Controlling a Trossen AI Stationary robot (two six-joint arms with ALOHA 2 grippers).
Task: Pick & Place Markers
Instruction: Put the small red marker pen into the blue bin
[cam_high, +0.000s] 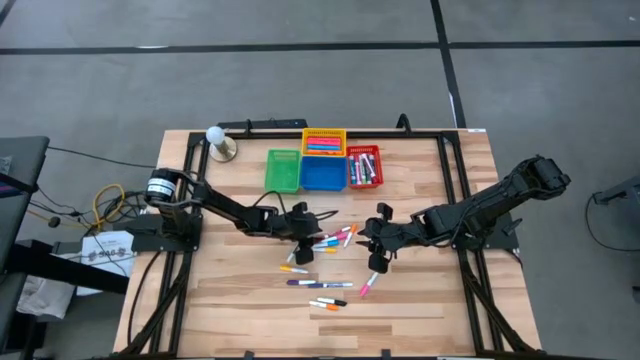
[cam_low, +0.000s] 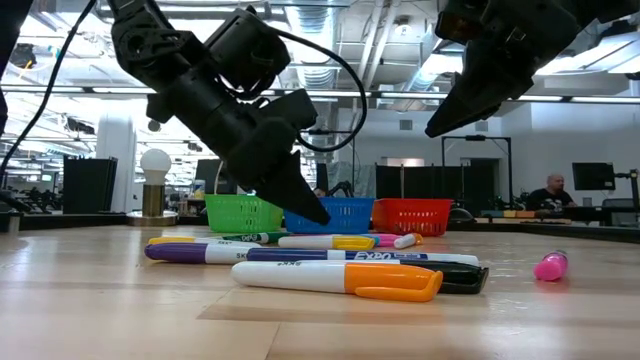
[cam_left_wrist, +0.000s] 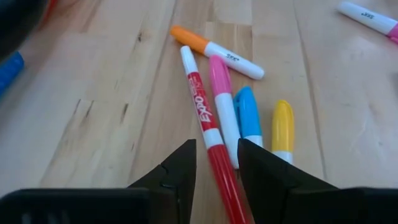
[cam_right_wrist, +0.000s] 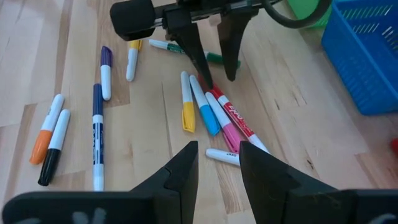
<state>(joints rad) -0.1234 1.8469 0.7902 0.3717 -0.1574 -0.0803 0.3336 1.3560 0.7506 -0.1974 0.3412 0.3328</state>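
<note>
Several markers lie scattered on the wooden table (cam_high: 420, 300). A red marker (cam_left_wrist: 200, 93) lies in a small cluster beside a pink marker (cam_left_wrist: 222, 99), a blue one (cam_left_wrist: 249, 115) and a yellow one (cam_left_wrist: 283, 127). My left gripper (cam_left_wrist: 217, 171) is low over this cluster, slanting down, open, with one finger on each side of the red marker's red end (cam_right_wrist: 216, 93). My right gripper (cam_right_wrist: 217, 162) hangs open above the table, right of the cluster (cam_high: 375, 262), with nothing between its fingers. My left gripper's fingers (cam_left_wrist: 180, 174) stand on either side of the red marker's red end (cam_left_wrist: 222, 177), lying along the marker and slanting down. The marker lies flat on the table. Whether the fingers touch it, I cannot tell.
Green (cam_high: 283, 170), yellow (cam_high: 323, 141), blue (cam_high: 322, 173) and red (cam_high: 364, 167) baskets stand at the far side, the yellow and red ones holding markers. A bulb lamp (cam_high: 217, 140) stands far left. More markers lie toward the near edge (cam_high: 325, 285), and a pink one (cam_high: 367, 287) lies under my right arm.
</note>
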